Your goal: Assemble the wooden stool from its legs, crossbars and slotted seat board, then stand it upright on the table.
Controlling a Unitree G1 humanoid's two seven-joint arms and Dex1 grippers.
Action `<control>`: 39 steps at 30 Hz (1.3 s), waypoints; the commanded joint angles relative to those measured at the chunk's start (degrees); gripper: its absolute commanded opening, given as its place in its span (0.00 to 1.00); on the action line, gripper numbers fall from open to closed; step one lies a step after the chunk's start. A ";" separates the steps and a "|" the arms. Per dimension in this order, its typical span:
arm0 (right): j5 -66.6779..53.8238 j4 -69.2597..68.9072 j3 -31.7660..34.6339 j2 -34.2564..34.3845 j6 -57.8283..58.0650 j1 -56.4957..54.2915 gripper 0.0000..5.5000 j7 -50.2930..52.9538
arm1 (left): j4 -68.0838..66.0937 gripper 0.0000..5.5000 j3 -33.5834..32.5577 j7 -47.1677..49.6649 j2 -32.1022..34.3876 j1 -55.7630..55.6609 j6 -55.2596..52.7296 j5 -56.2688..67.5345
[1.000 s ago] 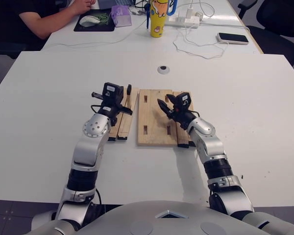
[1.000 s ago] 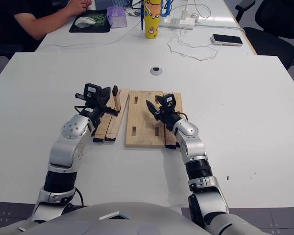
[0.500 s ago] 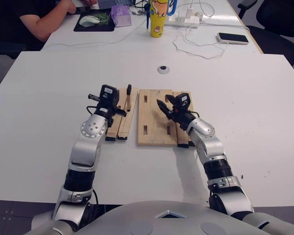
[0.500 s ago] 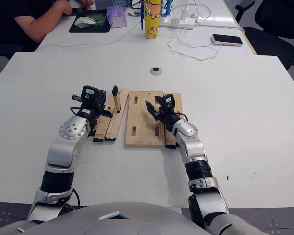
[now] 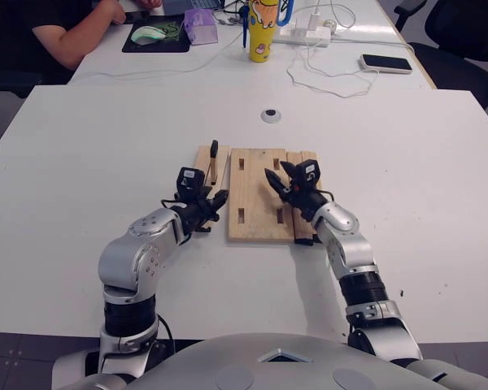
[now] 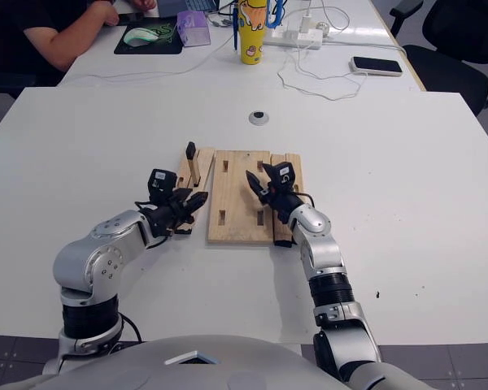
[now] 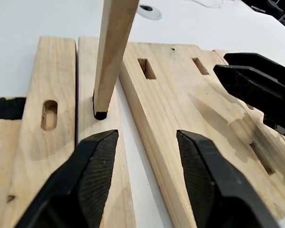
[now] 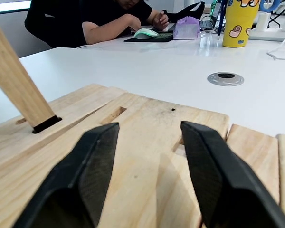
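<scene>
Seat board (image 5: pixel 256 191) flat, table (image 5: pixel 390 203) centre. Crossbar (image 5: pixel 213 166) stands in leg (image 5: pixel 202 158) slot at its 9 o'clock. L gripper (image 5: pixel 218 200) has pulled back, spread, empty. R gripper (image 5: pixel 276 179) spread over board. 1st joint looks done.

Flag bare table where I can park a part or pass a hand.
Free: the table left of the leg boards; the stretch right of the right-hand boards; the strip between the seat board and the grommet. Crowded: the centre, boards side by side, an upright crossbar slotted in, left gripper and right gripper low over them.
</scene>
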State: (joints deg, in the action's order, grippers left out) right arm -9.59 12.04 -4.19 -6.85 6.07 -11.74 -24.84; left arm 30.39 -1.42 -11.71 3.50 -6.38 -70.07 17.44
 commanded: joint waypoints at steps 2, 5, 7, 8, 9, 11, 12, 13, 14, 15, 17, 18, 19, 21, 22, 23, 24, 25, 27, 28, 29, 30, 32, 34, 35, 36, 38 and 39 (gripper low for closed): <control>-0.23 -1.02 0.34 -0.18 0.99 0.82 0.44 0.14 | 0.46 0.41 0.88 1.85 0.00 0.52 -2.75 0.01; -0.21 -1.15 0.24 0.00 1.06 1.17 0.44 0.29 | -0.53 0.41 1.81 2.53 0.87 0.17 -1.55 -0.68; -0.18 -1.40 0.12 0.15 1.13 1.54 0.44 0.41 | -0.71 0.41 1.85 3.00 1.31 0.02 -1.09 -0.96; -0.15 -1.57 0.06 0.18 1.20 1.74 0.44 0.44 | -0.66 0.41 2.07 3.01 1.76 0.01 -0.79 -1.08; -0.16 -1.69 0.04 0.18 1.26 1.85 0.44 0.44 | -0.65 0.41 2.06 3.00 1.92 0.02 -0.65 -0.96; -0.16 -2.02 0.07 0.21 1.43 2.07 0.44 0.57 | -0.71 0.41 2.50 2.93 2.79 -0.06 -0.40 -0.99; -0.16 -2.06 0.09 0.23 1.51 2.04 0.44 0.62 | -0.79 0.41 2.77 2.87 3.20 -0.08 -0.29 -1.06; -0.17 -2.23 0.10 0.27 1.62 2.04 0.44 0.68 | -0.79 0.41 3.12 2.91 3.59 -0.03 -0.34 -1.22; -0.19 -2.40 0.09 0.31 1.72 2.03 0.44 0.74 | -0.79 0.45 3.31 2.99 3.76 0.05 -0.40 -1.29; -0.21 -2.58 0.06 0.34 1.81 2.06 0.44 0.79 | -0.77 0.46 3.44 3.10 3.87 0.15 -0.44 -1.32; -0.25 -2.81 0.04 0.38 1.92 2.09 0.44 0.85 | -1.32 0.51 4.20 3.46 4.29 0.40 0.09 -1.80; -0.24 -2.82 0.04 0.41 1.94 2.09 0.44 0.88 | -1.69 0.55 4.39 3.73 4.37 0.55 0.37 -2.06; -0.24 -2.91 0.02 0.47 2.01 2.11 0.44 0.91 | -1.99 0.57 4.65 3.92 4.59 0.77 0.58 -2.28; -0.23 -3.13 -0.05 0.58 2.16 2.23 0.44 0.94 | -2.39 0.58 4.83 4.06 4.44 1.31 0.67 -2.31; -0.23 -3.25 -0.10 0.64 2.25 2.30 0.44 0.97 | -2.58 0.58 4.77 4.07 4.07 1.58 0.48 -2.13; -0.21 -3.32 -0.15 0.68 2.32 2.34 0.44 0.98 | -2.94 0.58 5.13 4.19 4.10 1.82 0.61 -2.33; -0.18 -3.37 -0.19 0.73 2.37 2.38 0.44 0.98 | -3.34 0.58 5.31 4.42 4.10 2.08 0.83 -2.58; -0.18 -3.37 -0.23 0.75 2.46 2.31 0.44 0.89 | -3.70 0.58 5.08 4.70 4.01 2.40 1.09 -2.76; -0.23 -3.39 -0.13 0.66 2.57 2.24 0.44 0.75 | -4.28 0.58 4.55 5.05 3.68 2.87 1.36 -2.69; -0.25 -3.47 -0.07 0.63 2.66 2.22 0.44 0.76 | -4.48 0.58 4.53 5.02 3.72 2.93 1.38 -2.59; -0.24 -3.49 -0.06 0.65 2.68 2.21 0.44 0.78 | -4.71 0.58 4.33 5.14 3.54 3.05 1.28 -2.48; -0.22 -3.51 -0.08 0.68 2.72 2.17 0.44 0.79 | -4.90 0.58 4.34 5.16 3.64 3.21 1.12 -2.43; -0.20 -3.51 -0.11 0.75 2.75 2.09 0.44 0.81 | -5.56 0.58 4.35 5.19 3.86 3.40 0.82 -2.40; -0.14 -3.37 -0.17 0.88 2.65 2.00 0.44 0.86 | -6.50 0.58 3.89 5.45 4.08 3.39 0.76 -2.65; -0.12 -3.27 -0.18 0.92 2.57 1.95 0.44 0.85 | -6.77 0.58 3.89 5.38 4.49 3.23 0.82 -2.78; -0.10 -3.21 -0.13 0.96 2.48 1.97 0.44 0.91 | -7.00 0.58 3.89 5.30 4.76 3.08 0.81 -2.81; -0.05 -3.29 -0.04 1.12 2.35 2.14 0.44 1.10 | -7.10 0.58 4.41 4.92 5.59 2.94 0.44 -2.82; -0.02 -3.33 -0.04 1.20 2.28 2.24 0.44 1.16 | -6.95 0.58 4.74 4.74 5.95 3.03 0.15 -2.75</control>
State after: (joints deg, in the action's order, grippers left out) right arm -9.59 9.18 -4.45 -5.81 8.20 -9.64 -24.29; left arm 25.70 2.68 -6.99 7.71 -5.11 -67.04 15.54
